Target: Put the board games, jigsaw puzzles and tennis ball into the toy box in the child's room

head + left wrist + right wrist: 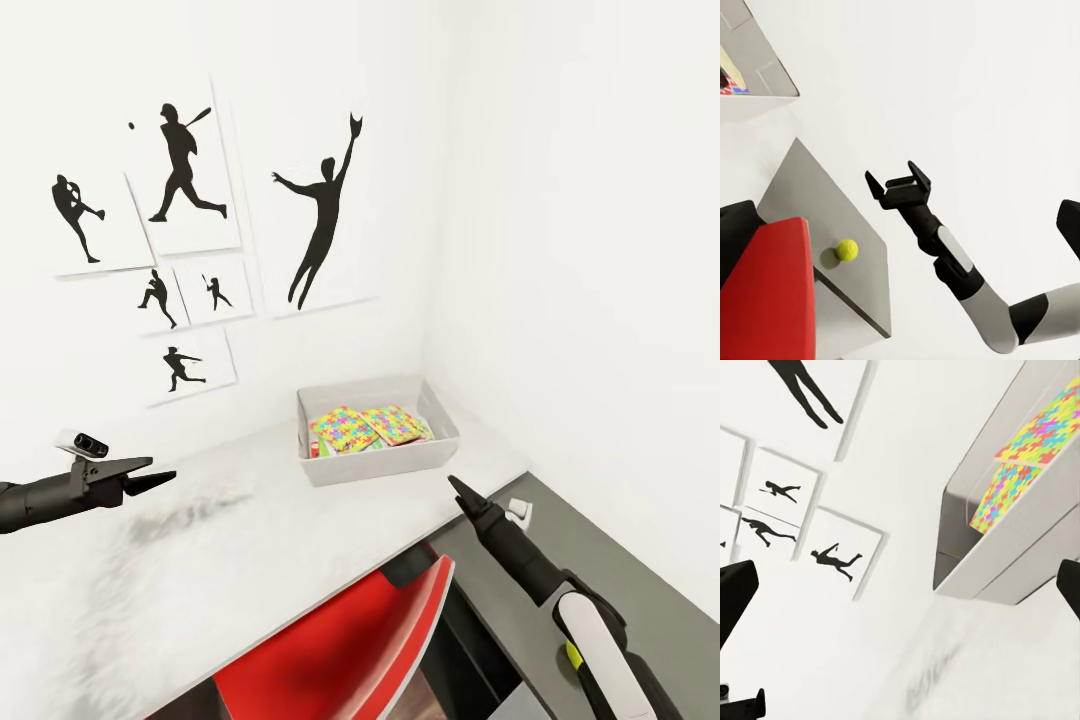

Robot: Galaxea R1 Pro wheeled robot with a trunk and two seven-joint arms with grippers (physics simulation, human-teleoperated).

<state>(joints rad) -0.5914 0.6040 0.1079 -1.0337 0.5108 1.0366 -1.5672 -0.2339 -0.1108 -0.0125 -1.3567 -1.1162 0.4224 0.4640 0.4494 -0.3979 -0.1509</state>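
Tennis ball (847, 249) sits on the lower grey section (640, 600) by the red chair (370, 640), on our right side, so our right gripper (898, 180) is nearer. Its jaws are wide apart & empty; left gripper (150, 478) is also parted w/ nothing held. Both jigsaw puzzles (365, 427) already lie in the toy box (375, 465).

Place: a child's room in a home.
Walls: white, hung with black baseball-player pictures (185, 170).
Furniture: a long pale table (250, 540) is set in the corner, with a red chair (340, 650) tucked under.
Toys: jigsaw puzzles (365, 427) are kept in a grey toy box (375, 462).
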